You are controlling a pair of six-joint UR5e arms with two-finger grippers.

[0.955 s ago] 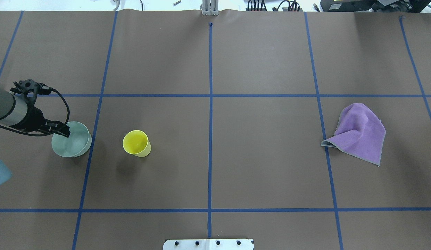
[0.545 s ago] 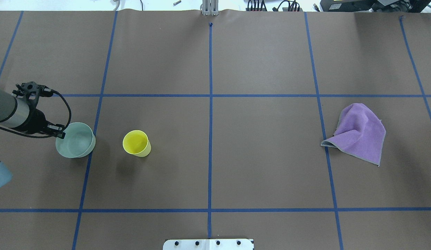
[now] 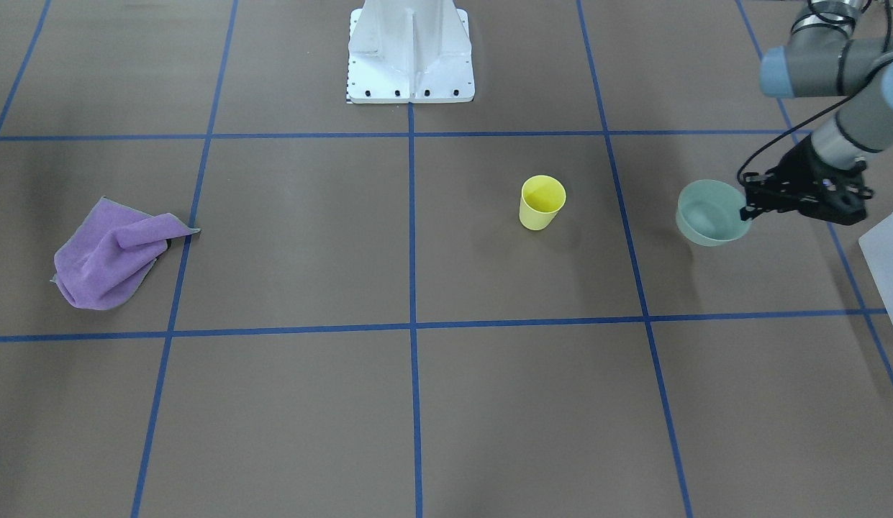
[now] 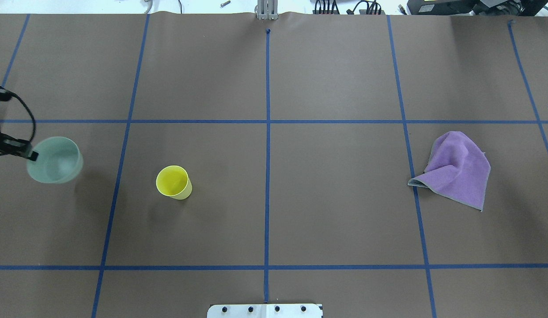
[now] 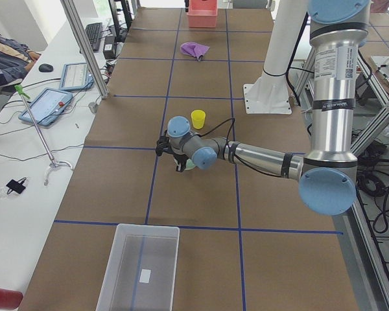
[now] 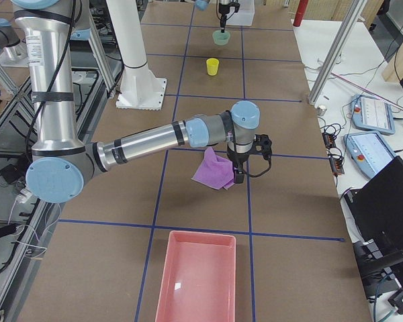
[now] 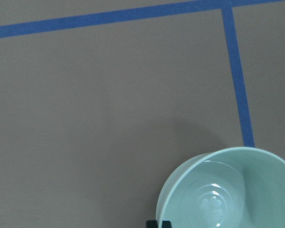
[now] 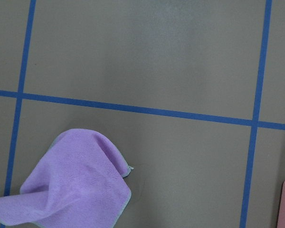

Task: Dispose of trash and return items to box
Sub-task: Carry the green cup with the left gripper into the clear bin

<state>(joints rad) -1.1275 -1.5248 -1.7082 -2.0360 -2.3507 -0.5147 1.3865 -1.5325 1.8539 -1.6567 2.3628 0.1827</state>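
Observation:
My left gripper (image 3: pixel 748 210) is shut on the rim of a pale green bowl (image 3: pixel 709 213) and holds it upright just above the table; they also show in the overhead view, gripper (image 4: pixel 31 154) and bowl (image 4: pixel 54 160), and the bowl in the left wrist view (image 7: pixel 228 190). The translucent box (image 5: pixel 139 265) stands at the table's left end, its corner in the front view (image 3: pixel 889 266). A yellow cup (image 4: pixel 173 182) stands upright right of the bowl. A crumpled purple cloth (image 4: pixel 455 170) lies on the right. My right gripper (image 6: pixel 238 176) hovers at the cloth's edge; I cannot tell if it is open.
A pink tray (image 6: pixel 198 278) sits at the table's right end. The white robot base (image 3: pixel 410 50) stands at the table's middle near edge. Blue tape lines grid the brown table cover. Tablets and cables lie on a side bench beyond the far edge.
My left gripper has carried the green bowl to the left in the overhead view, away from the yellow cup and toward the table's left end. The cup and cloth have not moved.

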